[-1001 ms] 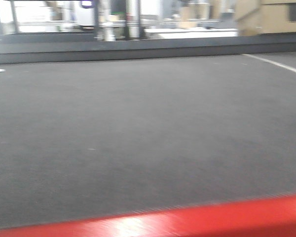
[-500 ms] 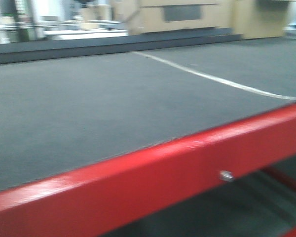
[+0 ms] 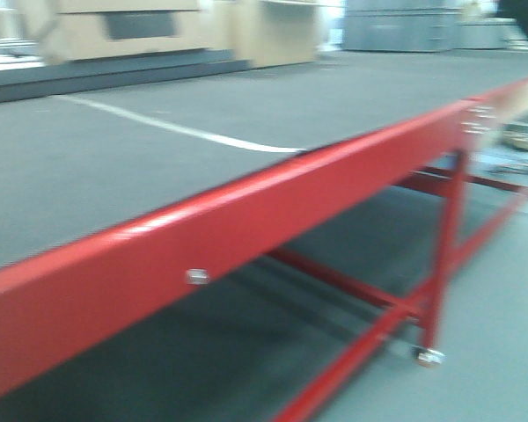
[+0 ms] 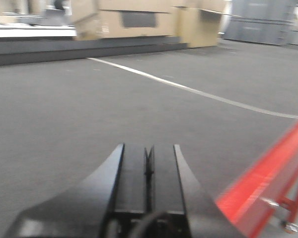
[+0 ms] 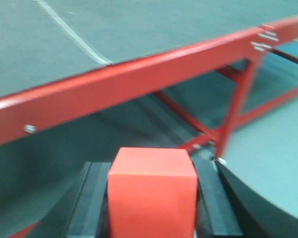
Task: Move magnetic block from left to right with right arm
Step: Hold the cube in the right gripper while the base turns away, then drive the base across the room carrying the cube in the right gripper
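The magnetic block, a plain bright-red cube, fills the lower middle of the right wrist view, held between the two black fingers of my right gripper, which is shut on it. It hangs in front of the red table frame, off the table's edge. My left gripper shows in the left wrist view above the grey table top, its black jaws pressed together with nothing between them. Neither gripper appears in the front view.
A long table with a grey top and a red steel frame runs diagonally, with a red leg on a caster. A white line crosses the top. Cardboard boxes stand behind.
The front view has swung to the right: first only the grey top and a strip of red edge showed, now the table's red frame, leg and floor fill the right side.
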